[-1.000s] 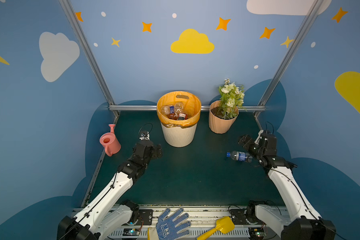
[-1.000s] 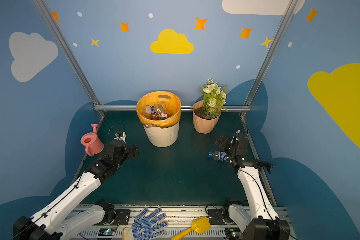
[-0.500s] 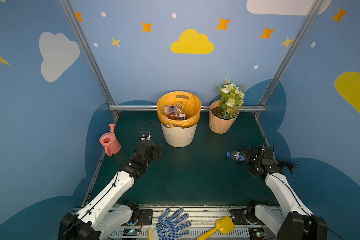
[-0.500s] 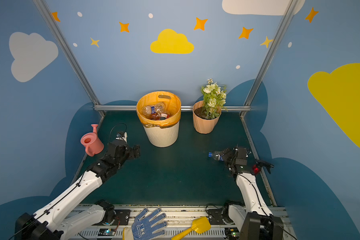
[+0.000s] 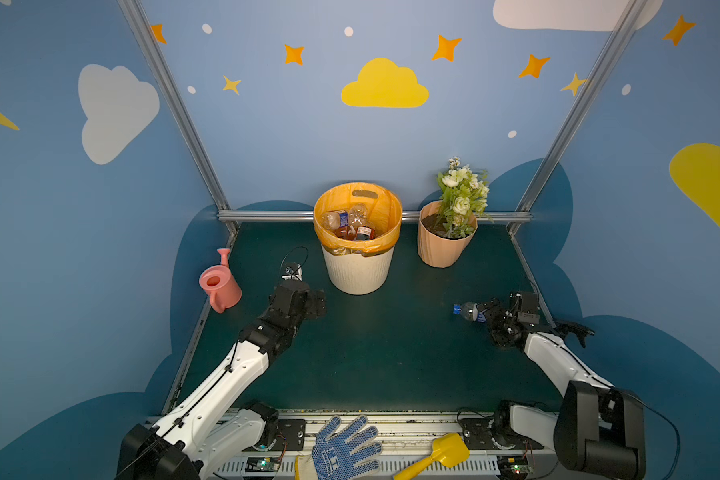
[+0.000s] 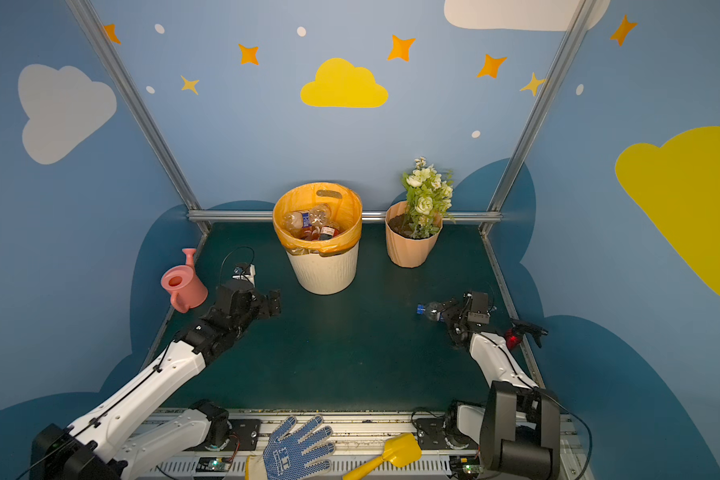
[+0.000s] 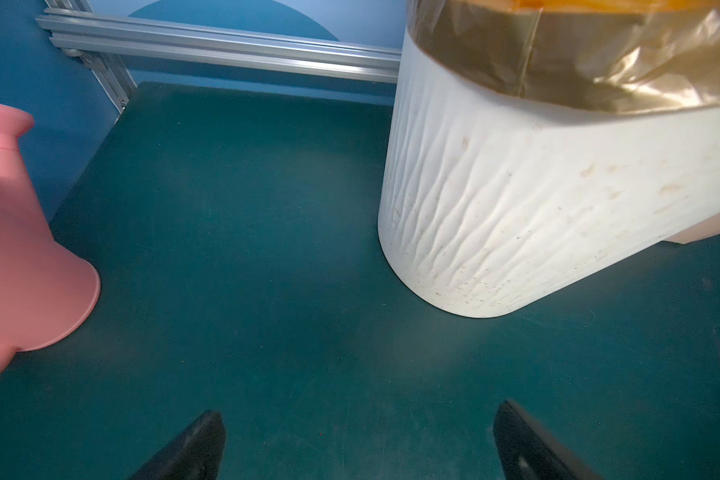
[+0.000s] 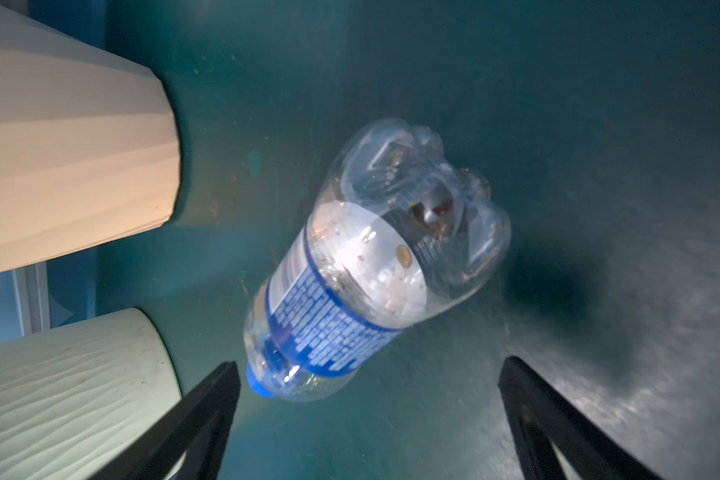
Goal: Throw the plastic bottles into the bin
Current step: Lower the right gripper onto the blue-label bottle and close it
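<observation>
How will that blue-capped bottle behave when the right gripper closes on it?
Probably light: the bottle looks nearly empty. Lying on its side on the mat, it may roll if nudged. Its clear wall likely dents under the right gripper.

small white print on the bottle (image 8: 375, 266) label — too blurred to read, glove (image 5: 344, 451) logo — illegible

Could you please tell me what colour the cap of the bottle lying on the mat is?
Blue cap, clearest in the right wrist view.
</observation>
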Robot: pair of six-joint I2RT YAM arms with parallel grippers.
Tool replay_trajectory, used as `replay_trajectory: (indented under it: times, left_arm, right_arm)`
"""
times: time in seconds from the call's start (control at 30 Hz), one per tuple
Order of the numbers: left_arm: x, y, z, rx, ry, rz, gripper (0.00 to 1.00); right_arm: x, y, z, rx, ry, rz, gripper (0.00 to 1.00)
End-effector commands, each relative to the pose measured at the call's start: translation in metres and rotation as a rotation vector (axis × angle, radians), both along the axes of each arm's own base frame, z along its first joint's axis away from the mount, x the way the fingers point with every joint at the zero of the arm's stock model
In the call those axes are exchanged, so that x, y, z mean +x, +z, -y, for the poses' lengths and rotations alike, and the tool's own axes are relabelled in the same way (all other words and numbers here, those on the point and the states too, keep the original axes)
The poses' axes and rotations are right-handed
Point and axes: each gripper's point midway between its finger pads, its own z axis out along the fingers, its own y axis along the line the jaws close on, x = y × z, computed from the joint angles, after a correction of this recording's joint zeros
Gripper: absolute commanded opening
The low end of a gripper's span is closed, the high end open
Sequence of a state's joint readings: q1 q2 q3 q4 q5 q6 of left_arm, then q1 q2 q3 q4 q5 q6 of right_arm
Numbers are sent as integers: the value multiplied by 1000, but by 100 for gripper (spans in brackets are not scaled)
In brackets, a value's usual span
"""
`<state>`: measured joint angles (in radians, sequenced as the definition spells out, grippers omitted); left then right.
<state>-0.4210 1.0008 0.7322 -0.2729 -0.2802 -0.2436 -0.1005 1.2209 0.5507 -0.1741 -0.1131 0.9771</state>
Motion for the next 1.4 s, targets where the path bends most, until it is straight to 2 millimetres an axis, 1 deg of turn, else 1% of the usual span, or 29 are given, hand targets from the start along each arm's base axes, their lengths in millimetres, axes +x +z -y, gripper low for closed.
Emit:
replay_trajectory:
  times: [0.0, 0.13, 0.23, 0.37, 0.4, 0.47, 0.57, 0.77, 1.0, 1.1, 1.23, 1.37]
  left_arm:
    - [0, -1, 0, 3, -1, -1, 100]
    - [0, 0, -2, 12, 1, -2, 100]
    - [0, -2, -3, 18, 8, 1, 100]
    - [1, -1, -1, 19, -2, -1, 100]
    - [1, -2, -1, 22, 0, -3, 100]
    - [2, -2, -2, 26, 2, -5, 100]
    - [1, -2, -3, 31, 7, -4, 100]
    - [-1, -2, -7, 40, 22, -3, 100]
    - [-3, 1, -13, 51, 45, 11, 100]
    - [-4, 0, -13, 50, 45, 9, 100]
    - [-4, 0, -13, 45, 49, 10, 100]
    - [-4, 0, -13, 42, 50, 11, 100]
  right_arm:
    - [16, 8, -2, 30, 1, 30, 97]
    - [24, 0, 0, 25, 8, -2, 97]
    - [29, -10, 3, 24, -4, -35, 97]
    - [33, -24, 0, 46, 17, -71, 97]
    - [43, -19, 0, 49, 28, -51, 96]
    - [46, -22, -4, 56, 56, -60, 95]
    - [49, -28, -7, 57, 94, -79, 90]
    - [52, -36, -14, 80, 140, -82, 74]
    - [59, -35, -21, 106, 184, -43, 60]
    - [61, -31, -23, 109, 195, -19, 57]
    - [66, -20, -24, 100, 214, 28, 51]
    - [70, -5, -26, 84, 244, 81, 50]
